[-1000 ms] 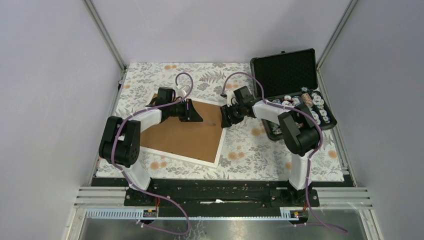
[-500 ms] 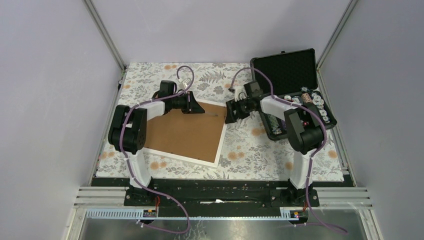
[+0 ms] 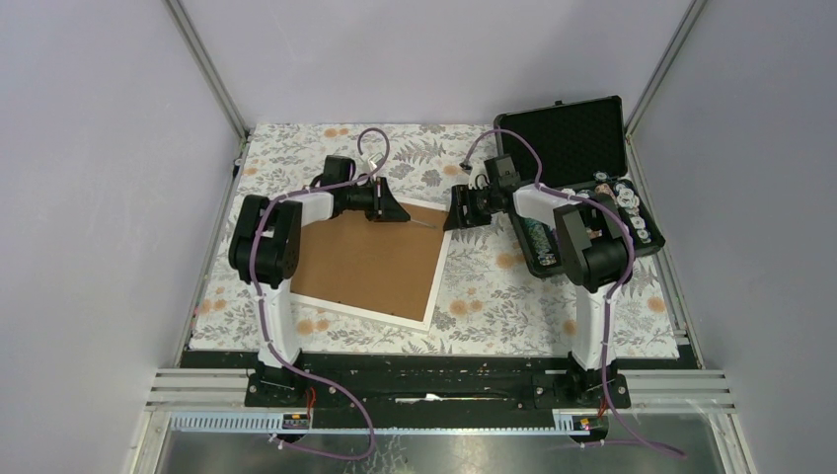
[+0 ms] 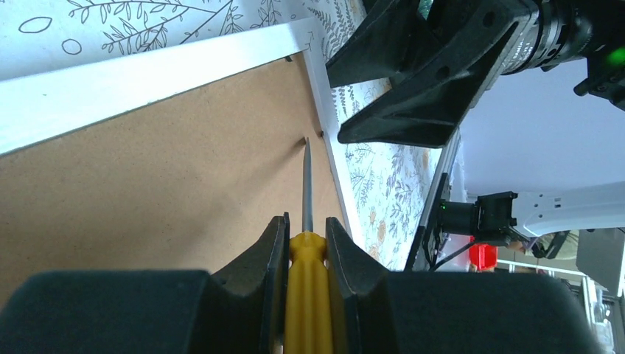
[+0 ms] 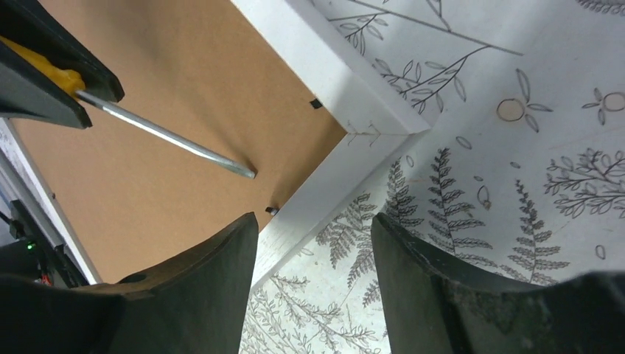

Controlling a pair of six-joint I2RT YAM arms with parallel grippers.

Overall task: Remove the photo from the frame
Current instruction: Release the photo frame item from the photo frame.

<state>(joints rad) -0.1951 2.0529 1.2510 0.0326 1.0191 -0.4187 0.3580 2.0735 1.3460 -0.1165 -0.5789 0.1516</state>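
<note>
- Frame (image 3: pixel 365 267) lies face down, brown back up, toward 9 o'clock on the floral tablecloth (image 3: pixel 494 286)
- Left gripper (image 4: pixel 306 221) clenched on a yellow-handled screwdriver (image 4: pixel 307 295), tip at the back by the frame's 1 o'clock corner
- Right gripper (image 5: pixel 313 228) released, jaws spread over that corner's white edge

Your left gripper (image 4: pixel 306 225) is clamped on the screwdriver (image 4: pixel 308 295), arm stretched forward and inward; your right gripper (image 5: pixel 315 225) faces it, low, jaws apart

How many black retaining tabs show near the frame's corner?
2. One tab on one rail of the frame, the other on the adjoining rail; more may be hidden.
</note>
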